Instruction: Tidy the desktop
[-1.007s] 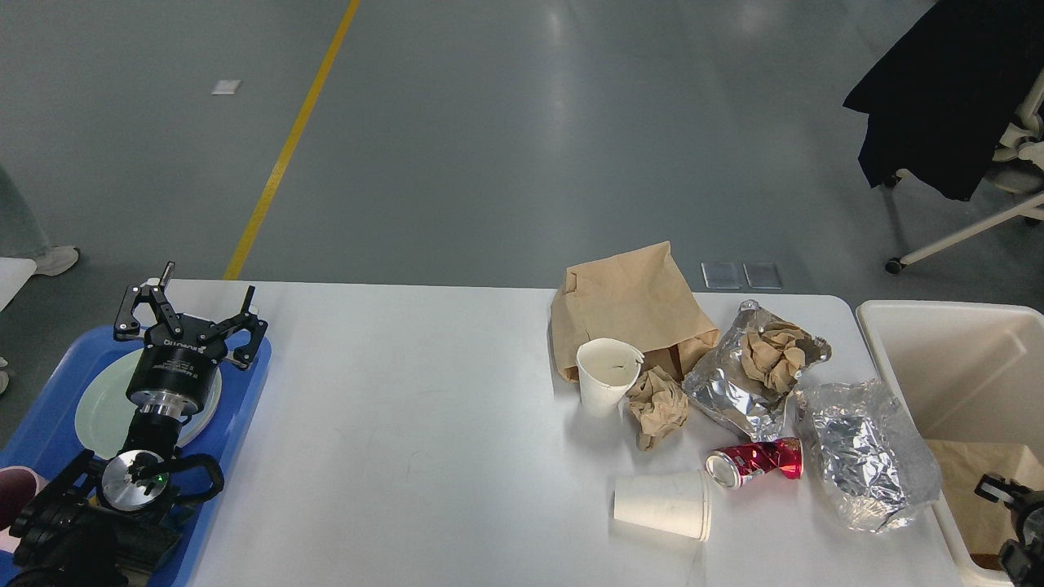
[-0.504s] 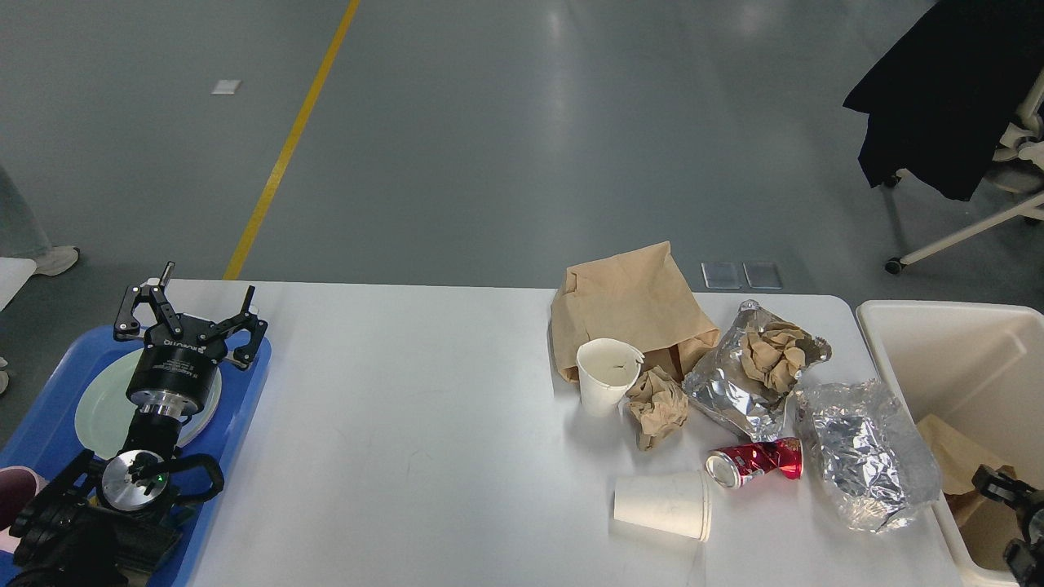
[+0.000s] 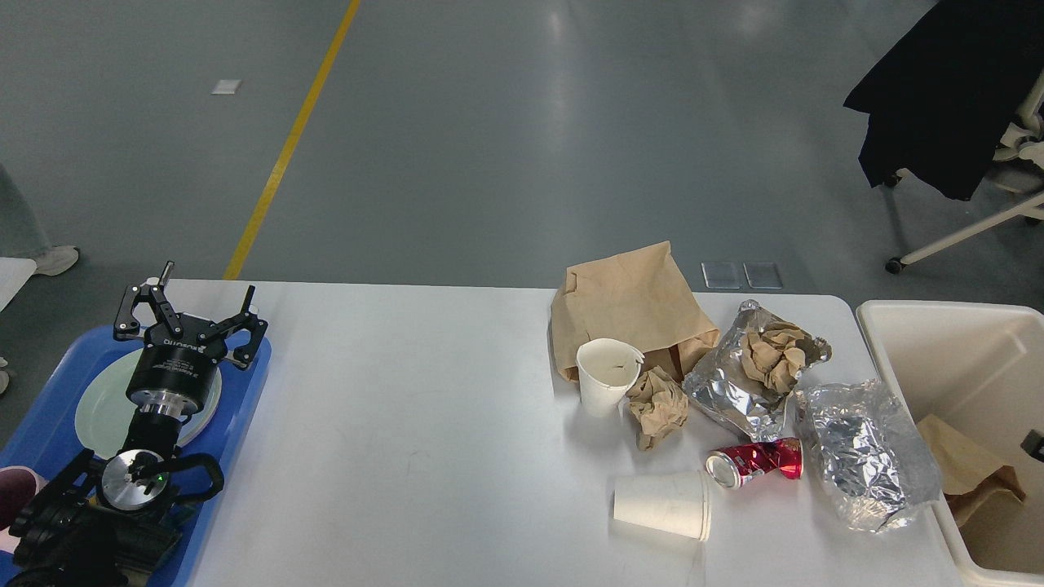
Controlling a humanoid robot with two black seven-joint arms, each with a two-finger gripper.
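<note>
The white desktop [image 3: 424, 424] carries litter on its right half: a brown paper bag [image 3: 632, 306], an upright white cup [image 3: 608, 377], a crumpled brown paper ball [image 3: 657, 405], an open foil bag [image 3: 738, 395] holding crumpled paper, a foil wrap [image 3: 866, 452], a crushed red can [image 3: 754, 461] and a white cup on its side [image 3: 662, 505]. My left gripper [image 3: 194, 308] stands open and empty over the blue tray, far from the litter. Of my right gripper only a small dark tip [image 3: 1034, 445] shows at the right edge, over the bin.
A blue tray [image 3: 245, 403] with a pale green plate [image 3: 96, 403] sits at the desktop's left end. A cream bin [image 3: 946, 350] stands off the right end with brown paper [image 3: 966, 471] inside. A chair draped in dark cloth [image 3: 946, 90] is at the far right.
My right gripper has drawn back out of the bin to the right, almost out of view. The brown paper now lies uncovered in the bin. The left arm has not moved.
</note>
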